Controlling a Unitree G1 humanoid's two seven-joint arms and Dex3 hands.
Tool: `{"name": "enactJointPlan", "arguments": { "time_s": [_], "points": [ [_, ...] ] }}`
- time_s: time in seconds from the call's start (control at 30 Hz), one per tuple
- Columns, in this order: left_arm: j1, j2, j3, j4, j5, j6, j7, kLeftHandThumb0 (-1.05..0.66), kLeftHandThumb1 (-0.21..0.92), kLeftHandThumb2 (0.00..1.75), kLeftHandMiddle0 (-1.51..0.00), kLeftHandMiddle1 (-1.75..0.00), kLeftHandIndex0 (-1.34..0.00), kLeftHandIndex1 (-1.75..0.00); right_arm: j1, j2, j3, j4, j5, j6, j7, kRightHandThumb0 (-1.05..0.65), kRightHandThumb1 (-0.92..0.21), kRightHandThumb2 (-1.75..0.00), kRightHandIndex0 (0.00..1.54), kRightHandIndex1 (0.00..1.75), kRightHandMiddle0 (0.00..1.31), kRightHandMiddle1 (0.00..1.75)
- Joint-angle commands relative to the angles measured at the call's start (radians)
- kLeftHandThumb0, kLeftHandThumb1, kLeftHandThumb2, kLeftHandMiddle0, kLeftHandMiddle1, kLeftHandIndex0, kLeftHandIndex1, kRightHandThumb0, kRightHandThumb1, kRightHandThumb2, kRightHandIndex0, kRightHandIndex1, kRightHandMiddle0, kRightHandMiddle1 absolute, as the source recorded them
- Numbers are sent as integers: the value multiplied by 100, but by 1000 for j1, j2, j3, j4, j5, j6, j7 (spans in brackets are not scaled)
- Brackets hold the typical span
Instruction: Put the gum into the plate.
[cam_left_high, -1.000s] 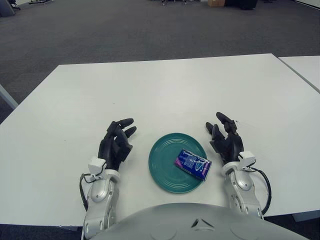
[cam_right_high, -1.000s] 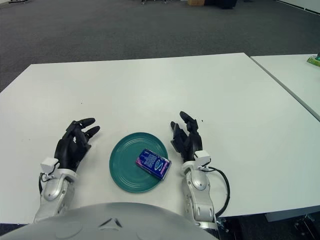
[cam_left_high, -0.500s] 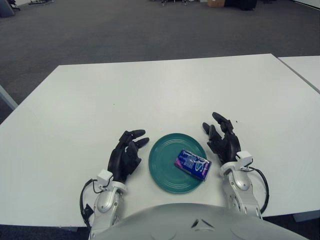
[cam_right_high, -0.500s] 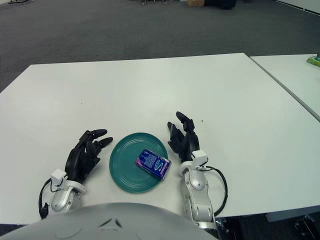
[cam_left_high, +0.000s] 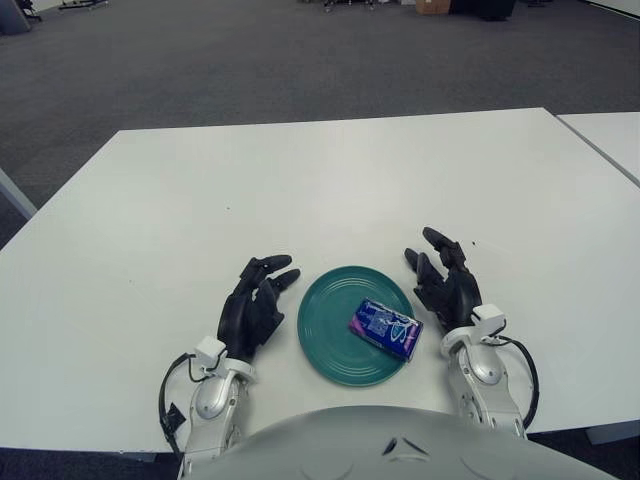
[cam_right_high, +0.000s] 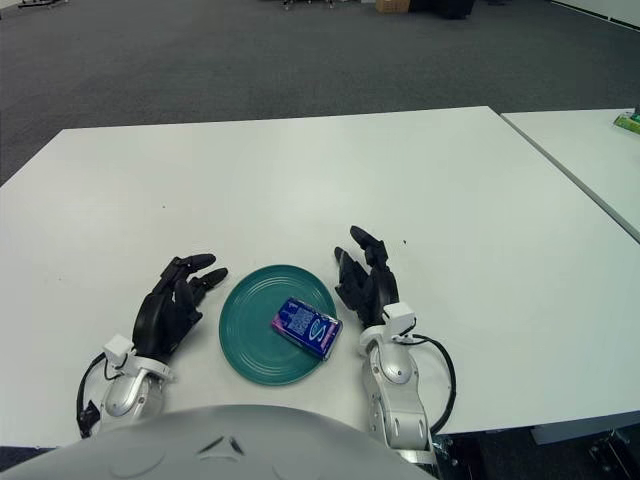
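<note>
So the gum is lying flat in the teal plate, toward its right side with one end near the rim, so I'd call the job pretty much done here. Neither hand is touching it: the left hand rests on the table just left of the plate with its dark fingers loosely spread and nothing in them, and the right hand sits just right of the plate, fingers relaxed and open too, pointing away toward the far side. My guess is they're parked either side like that because there's nothing left to grab, and it leaves the plate free of any bumping. The plate sits near the front edge of a plain white table, close to the robot's body. Past the far edge it's all grey carpet, big open office-type room, some furniture bits way at the back that I can't make out, and a second white table just off to the right
</note>
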Motion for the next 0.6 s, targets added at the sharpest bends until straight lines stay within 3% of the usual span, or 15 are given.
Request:
{"name": "enactJointPlan", "arguments": {
  "time_s": [0.0,0.57],
  "points": [
    [22,-5,-12,17,14,21,21,-82,92,85,-49,-66,-33,-111,28,-1,-1,6,-3,41,-7,-65,-92,-78,52,2,0,67],
    [27,-4,-17,13,22,-1,41,-82,92,84,-48,-62,-31,-108,28,-13,-21,15,20,21,21,-69,-92,-76,58,4,0,77]
  ]
}}
